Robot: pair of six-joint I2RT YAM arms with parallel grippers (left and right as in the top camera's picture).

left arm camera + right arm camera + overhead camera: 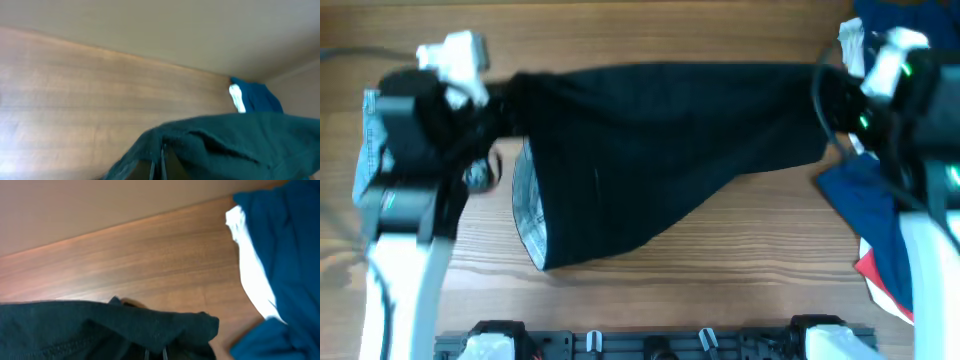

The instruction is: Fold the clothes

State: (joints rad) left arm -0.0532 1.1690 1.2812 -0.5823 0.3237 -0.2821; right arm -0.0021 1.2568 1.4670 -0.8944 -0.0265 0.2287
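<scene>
Here, left end effector and right end effector clamp the black shorts between denim shorts and blue garments.

Even soft light, no glare; overhead slightly blurry, both wrist views v. soft, black shorts lose detail.

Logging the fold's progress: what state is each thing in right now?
black shorts: unfolded, stretched between both grippers
left gripper: shut on black shorts
right gripper: shut on black shorts
denim shorts: lying at left, partly hidden
dark blue garments: heaped at right
</scene>
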